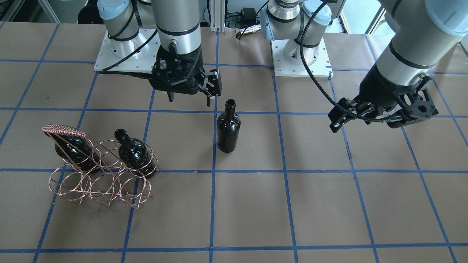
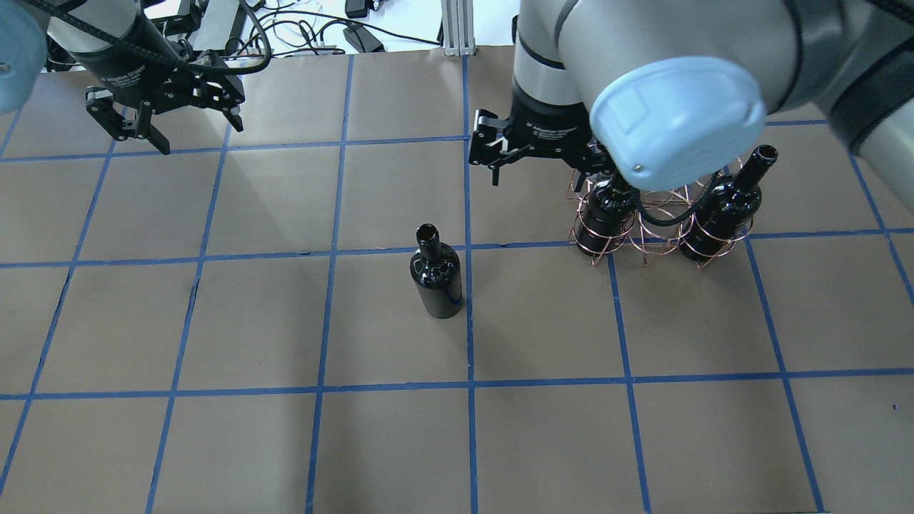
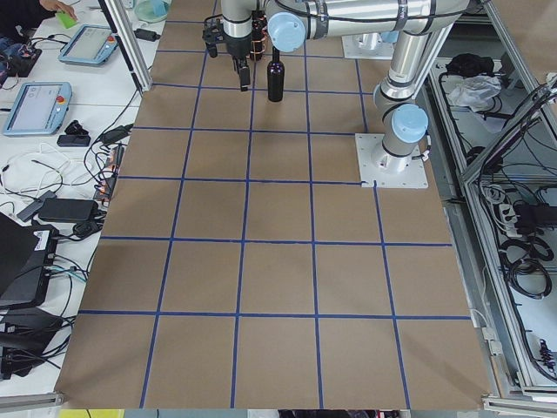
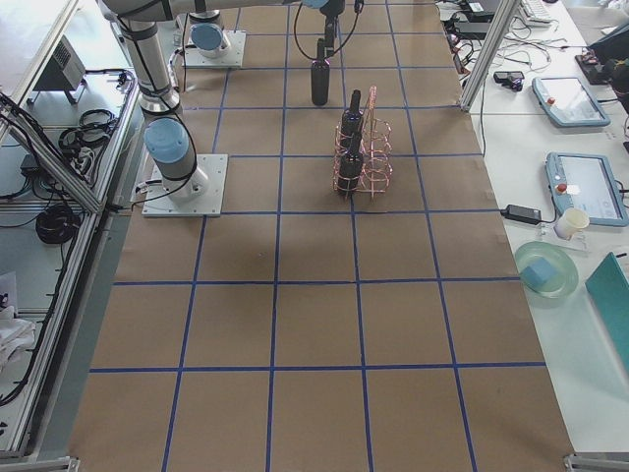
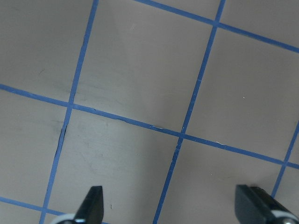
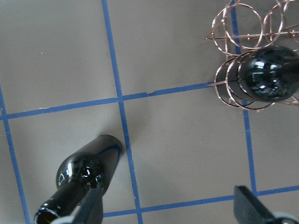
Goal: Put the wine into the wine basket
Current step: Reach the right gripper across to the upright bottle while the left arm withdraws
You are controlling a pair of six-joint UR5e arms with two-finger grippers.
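Wine: the wine (image 1: 228, 128) stands upright on the counter (image 1: 329, 204), mouth up, touching nothing, outside the wine basket (image 1: 102, 182).
Long axis: vertical; the slim neck is uppermost.
Bearing from right pincer: the right pincer (image 1: 190, 98) hangs above the counter on the robot's-right side of the wine. The wine lies just beside it, to the robot's left. In the right wrist view it sits by one fingertip, not between the two.
Right pincer state: released, jaws spread, holding nothing.
Left pincer: the left pincer (image 2: 200, 135) is released and empty, well apart from the wine, over bare counter.
Nearer arm: the right, by a clear margin.
Basket: on the far side of the right pincer from the wine, toward the robot's right. A stowed bottle (image 1: 133, 153) leans at one end, a second stowed bottle (image 1: 71, 149) at the other; the middle place shows no bottle.
Judgement: the next move calls for the right pincer to shift sideways until the wine is centred between its jaws.
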